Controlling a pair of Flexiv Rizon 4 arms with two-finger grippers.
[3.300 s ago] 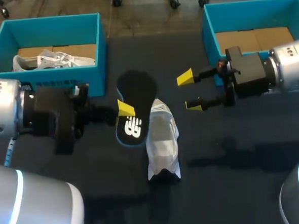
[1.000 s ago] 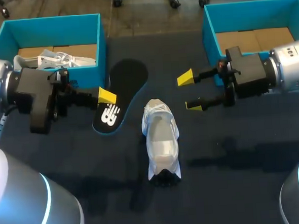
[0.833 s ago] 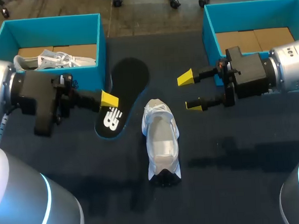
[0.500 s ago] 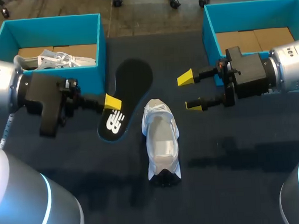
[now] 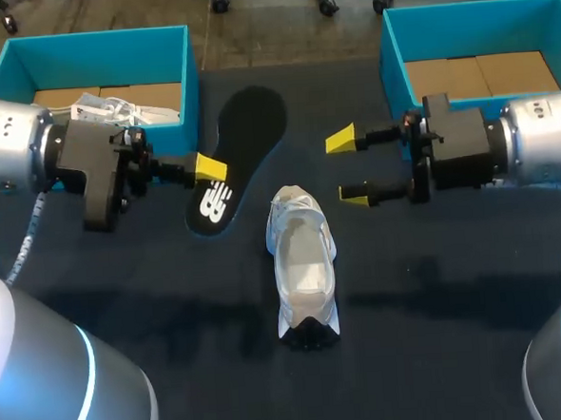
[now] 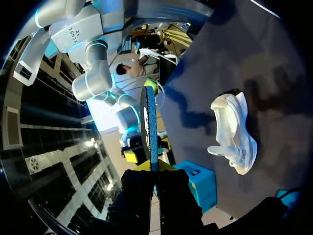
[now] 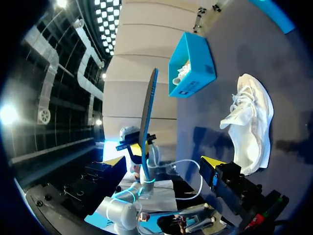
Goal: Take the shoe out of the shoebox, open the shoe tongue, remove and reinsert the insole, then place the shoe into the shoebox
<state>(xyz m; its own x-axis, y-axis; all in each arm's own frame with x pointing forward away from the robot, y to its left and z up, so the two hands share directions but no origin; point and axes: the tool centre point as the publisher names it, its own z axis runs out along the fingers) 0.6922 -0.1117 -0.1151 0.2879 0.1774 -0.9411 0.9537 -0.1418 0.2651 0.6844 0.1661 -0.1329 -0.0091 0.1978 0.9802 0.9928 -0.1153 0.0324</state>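
Head view puts the white shoe (image 5: 303,261) sole-down near the middle of the dark table (image 5: 438,286), its opening facing up, outside both blue boxes. The black insole (image 5: 243,146) is out of the shoe: my left hand (image 5: 209,167) is pinching it at the end with the white logo, and the rest of it stretches away towards the far side of the table, between the left shoebox (image 5: 189,82) and the shoe. From the left wrist view the insole shows edge-on, clamped between the two fingers, with the shoe off to one side and well apart from it. My right hand (image 5: 347,168) hangs with its fingers spread and nothing between them, near the shoe's far end on the side of the right shoebox (image 5: 393,60). A second white shoe (image 5: 112,111) lies in the left shoebox. As I judge it, the removal is done and the reinsertion is the step in hand. The next move calls for bringing the raised insole and my open right hand together, so that the right hand can take hold of it before it goes into the shoe. A free hand could later steady the shoe or hold the tongue back, since a light shoe may slide or tip under the push.
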